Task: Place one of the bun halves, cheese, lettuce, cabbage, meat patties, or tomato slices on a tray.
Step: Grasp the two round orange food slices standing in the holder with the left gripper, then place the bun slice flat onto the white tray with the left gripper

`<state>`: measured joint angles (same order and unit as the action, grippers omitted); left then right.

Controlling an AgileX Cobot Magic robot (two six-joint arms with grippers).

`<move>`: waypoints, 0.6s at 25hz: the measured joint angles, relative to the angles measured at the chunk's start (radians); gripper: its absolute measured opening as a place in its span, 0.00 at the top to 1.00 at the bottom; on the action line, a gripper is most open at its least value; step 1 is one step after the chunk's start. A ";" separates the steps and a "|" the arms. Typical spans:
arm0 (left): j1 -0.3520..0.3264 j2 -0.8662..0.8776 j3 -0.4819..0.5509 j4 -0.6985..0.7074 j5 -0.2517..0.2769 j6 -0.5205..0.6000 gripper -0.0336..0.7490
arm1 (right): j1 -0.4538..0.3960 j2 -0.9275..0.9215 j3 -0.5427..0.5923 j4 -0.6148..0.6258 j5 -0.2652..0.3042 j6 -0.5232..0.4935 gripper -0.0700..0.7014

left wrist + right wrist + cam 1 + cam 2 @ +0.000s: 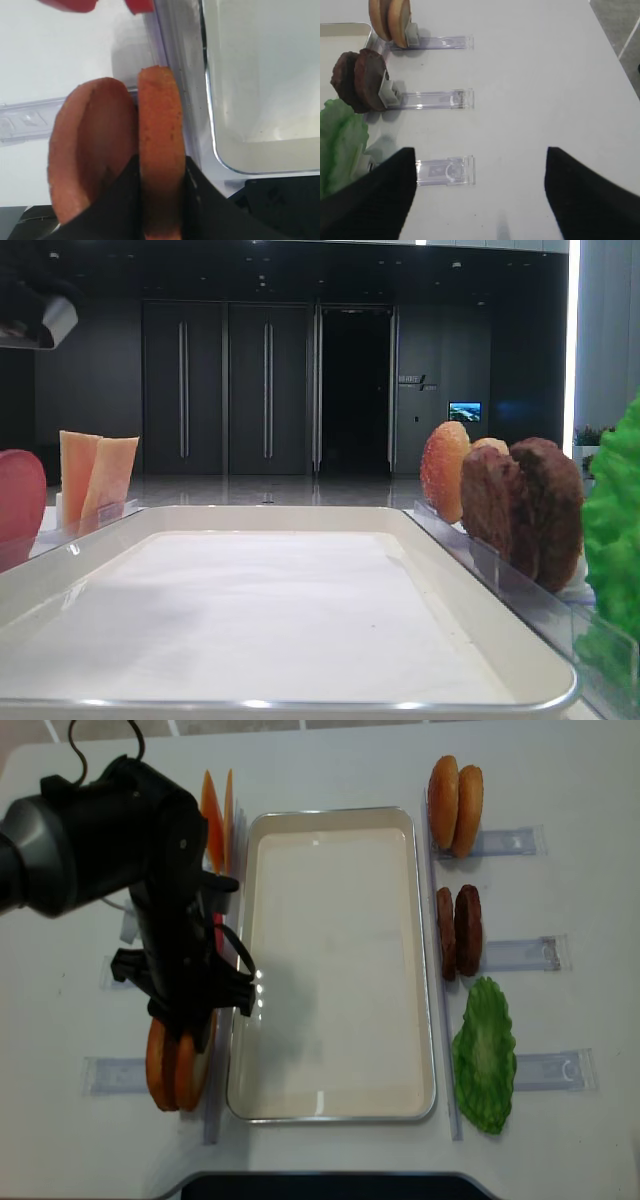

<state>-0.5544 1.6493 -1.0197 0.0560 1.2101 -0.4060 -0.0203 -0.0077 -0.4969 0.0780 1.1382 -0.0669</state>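
Two bun halves stand on edge in a clear holder left of the tray (425,920). My left gripper (161,200) is shut on the bun half (160,150) nearer the tray, its black fingers pressed on both flat faces. The other bun half (92,150) leans right beside it. From above, the left gripper (185,1015) hangs over the gripped bun half (192,1070), and the arm hides the fingers. My right gripper (477,195) is open over bare table with nothing between its fingers. The tray's white lining (260,610) has nothing on it.
Cheese slices (215,815) stand at the back left and a tomato slice (20,495) shows on the left. Right of the tray are two more buns (455,805), meat patties (460,930) and lettuce (485,1055), each in a clear holder (445,170).
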 joint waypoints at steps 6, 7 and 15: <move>0.000 -0.055 0.000 -0.015 0.001 0.012 0.77 | 0.000 0.000 0.000 0.000 0.000 0.000 0.22; 0.000 -0.067 0.000 -0.019 0.001 0.013 0.77 | 0.000 0.000 0.000 0.000 0.000 0.000 0.22; -0.001 -0.165 0.000 -0.048 0.001 0.019 0.77 | 0.000 0.000 0.000 0.000 0.000 0.000 0.22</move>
<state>-0.5557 1.4839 -1.0197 0.0078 1.2114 -0.3874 -0.0203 -0.0077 -0.4969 0.0780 1.1382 -0.0669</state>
